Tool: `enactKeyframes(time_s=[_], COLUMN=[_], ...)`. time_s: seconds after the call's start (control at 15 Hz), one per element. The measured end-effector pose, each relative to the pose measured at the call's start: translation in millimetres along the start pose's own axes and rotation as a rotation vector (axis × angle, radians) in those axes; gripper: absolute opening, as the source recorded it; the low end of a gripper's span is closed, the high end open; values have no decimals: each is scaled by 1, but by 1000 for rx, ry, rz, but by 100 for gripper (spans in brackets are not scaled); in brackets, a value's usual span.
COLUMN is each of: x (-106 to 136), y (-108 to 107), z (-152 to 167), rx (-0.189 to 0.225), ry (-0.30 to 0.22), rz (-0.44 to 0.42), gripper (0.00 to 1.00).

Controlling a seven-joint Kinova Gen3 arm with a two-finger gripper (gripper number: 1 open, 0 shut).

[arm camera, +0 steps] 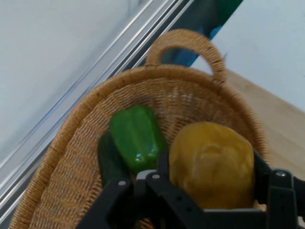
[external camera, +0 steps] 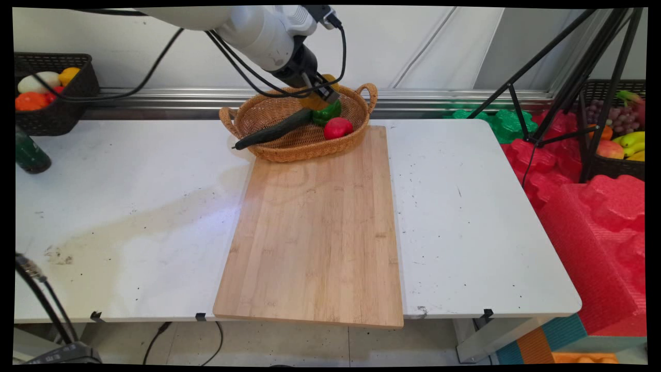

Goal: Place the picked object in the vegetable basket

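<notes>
From the main view, I had the claw [external camera: 324, 89] down over the far side of the wicker basket [external camera: 268, 111], which sat at the back of the surface [external camera: 129, 206] with its near edge overlapping the far end of the bamboo cutting board [external camera: 315, 227]. Inside the basket lay a dark cucumber [external camera: 273, 132] poking out over the left rim, a green pepper [external camera: 327, 112] and a red fruit [external camera: 337, 127]. A bit of yellow showed at the claw, half hidden by the wrist. The board itself carried nothing.

From the hand view, I saw the claw [arm camera: 212, 183] clenched around a yellow, lumpy round fruit [arm camera: 212, 164], one finger on each side of it. The green pepper [arm camera: 137, 136] sat just beside it, with the cucumber [arm camera: 110, 162] next to that, both resting on the basket's [arm camera: 62, 157] weave. I could not tell whether the yellow fruit was touching the basket floor or already clear of it.

As I judged it, the grasp was made; the yellow fruit was over the basket, and everything else lay in there.
</notes>
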State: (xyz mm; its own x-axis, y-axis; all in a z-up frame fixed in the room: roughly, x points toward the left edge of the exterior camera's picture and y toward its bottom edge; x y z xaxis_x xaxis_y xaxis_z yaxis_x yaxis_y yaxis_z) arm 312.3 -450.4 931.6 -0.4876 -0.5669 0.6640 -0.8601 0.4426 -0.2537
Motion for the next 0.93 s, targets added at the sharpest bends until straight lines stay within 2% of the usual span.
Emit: enactKeyframes(time_s=[0.33,0.93], x=[-8,-37], y=[-17,-27], z=[39,93], rx=[6,-36], ry=[-45,-142], rz=[-8,-30], gripper=[0,0])
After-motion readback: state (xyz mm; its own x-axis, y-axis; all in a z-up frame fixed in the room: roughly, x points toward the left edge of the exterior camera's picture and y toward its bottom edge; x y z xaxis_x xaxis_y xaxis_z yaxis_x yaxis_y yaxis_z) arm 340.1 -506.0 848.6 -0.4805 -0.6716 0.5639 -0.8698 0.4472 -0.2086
